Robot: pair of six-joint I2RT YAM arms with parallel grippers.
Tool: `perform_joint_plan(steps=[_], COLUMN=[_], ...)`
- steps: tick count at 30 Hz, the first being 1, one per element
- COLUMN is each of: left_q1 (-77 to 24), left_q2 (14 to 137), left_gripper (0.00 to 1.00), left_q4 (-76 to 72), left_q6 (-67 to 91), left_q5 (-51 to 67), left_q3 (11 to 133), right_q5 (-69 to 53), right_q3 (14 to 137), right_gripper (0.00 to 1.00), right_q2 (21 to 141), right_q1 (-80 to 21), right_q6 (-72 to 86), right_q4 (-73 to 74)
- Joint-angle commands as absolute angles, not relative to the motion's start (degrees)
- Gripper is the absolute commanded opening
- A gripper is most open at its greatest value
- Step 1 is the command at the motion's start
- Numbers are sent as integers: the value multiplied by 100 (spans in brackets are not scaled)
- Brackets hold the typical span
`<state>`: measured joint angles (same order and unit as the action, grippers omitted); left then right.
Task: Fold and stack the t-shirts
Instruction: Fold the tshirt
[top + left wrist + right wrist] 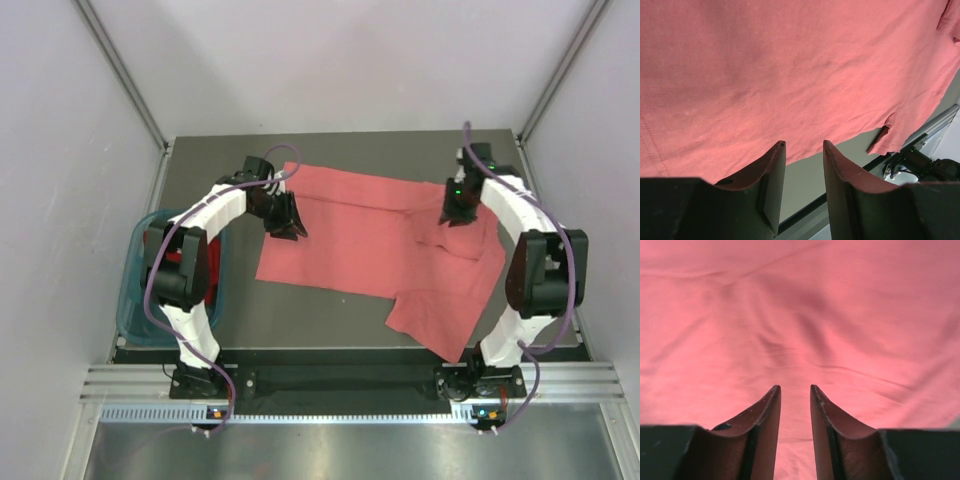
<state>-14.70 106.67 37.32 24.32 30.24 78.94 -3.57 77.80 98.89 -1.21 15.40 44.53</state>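
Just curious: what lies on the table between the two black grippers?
Only the spread salmon-pink cloth t-shirt, reaching from the left gripper to the right gripper; the top view shows it.

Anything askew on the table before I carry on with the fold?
The salmon-pink t-shirt lies lopsided: its near-right flap trails to the near edge of the table, and the cloth is rumpled under the open right gripper. Nothing looks damaged.

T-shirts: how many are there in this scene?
2. A pink one lies spread across the table; a dark red one, it seems, sits in the basket, mostly hidden by the left arm. More may be hidden.
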Motion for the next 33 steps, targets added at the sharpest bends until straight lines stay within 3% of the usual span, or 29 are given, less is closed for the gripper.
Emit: perform_joint_plan(steps=[1, 19, 30, 33], left_q1=[-1450, -1441, -1433, -1424], left_q2=[10573, 10512, 10538, 10538], left_gripper=[41, 41, 41, 41], left_q4=[3700, 3770, 3771, 3762], left_q6=[2417, 2347, 2329, 2329], left_q5=[3129, 3094, 3103, 3103], left_q3=[7963, 7919, 7945, 7937], right_q5=[-325, 334, 597, 589], right_q3=[8173, 8543, 8473, 8482], right_gripper=[30, 35, 25, 14], right_q2=[10343, 11285, 11496, 11479], right_q1=[-745, -1555, -1573, -1564], right_q6=[1371, 1248, 1327, 1327], right_q4=[4280, 4430, 4421, 4438])
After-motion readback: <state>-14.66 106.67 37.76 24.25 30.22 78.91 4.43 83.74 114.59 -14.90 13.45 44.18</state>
